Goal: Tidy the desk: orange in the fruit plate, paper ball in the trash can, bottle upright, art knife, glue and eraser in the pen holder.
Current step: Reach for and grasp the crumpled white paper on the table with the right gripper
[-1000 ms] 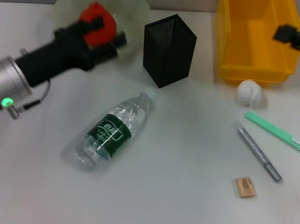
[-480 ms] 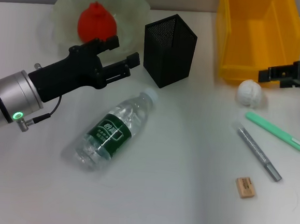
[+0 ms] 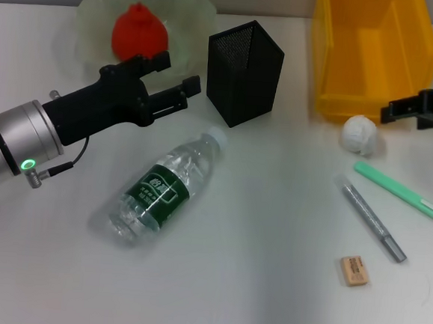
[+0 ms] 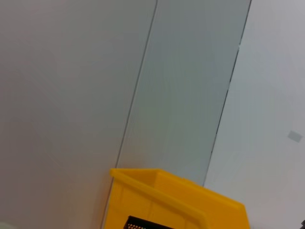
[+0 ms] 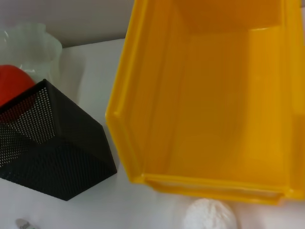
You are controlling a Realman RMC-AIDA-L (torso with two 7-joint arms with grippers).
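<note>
The orange [image 3: 139, 32] rests in the pale-green fruit plate [image 3: 190, 4] at the back left. My left gripper [image 3: 177, 72] hangs open just in front of the plate, with nothing between its fingers. In front of the left gripper the bottle [image 3: 166, 188] lies on its side, its cap toward the black mesh pen holder [image 3: 245, 70]. The paper ball [image 3: 361, 134] sits on the table before the yellow trash can [image 3: 371, 54]. My right gripper [image 3: 419, 110] hovers just right of the ball. The green art knife [image 3: 398, 190], grey glue [image 3: 373, 221] and tan eraser [image 3: 354, 270] lie at the front right.
The right wrist view looks down into the trash can [image 5: 205, 109], with the paper ball [image 5: 209, 214] by its front wall and the pen holder [image 5: 52, 148] beside it. A grey wall stands behind the table.
My left gripper has moved away from the orange in the plate and drawn back toward the front. My right gripper has come down from over the trash can to beside the paper ball.
</note>
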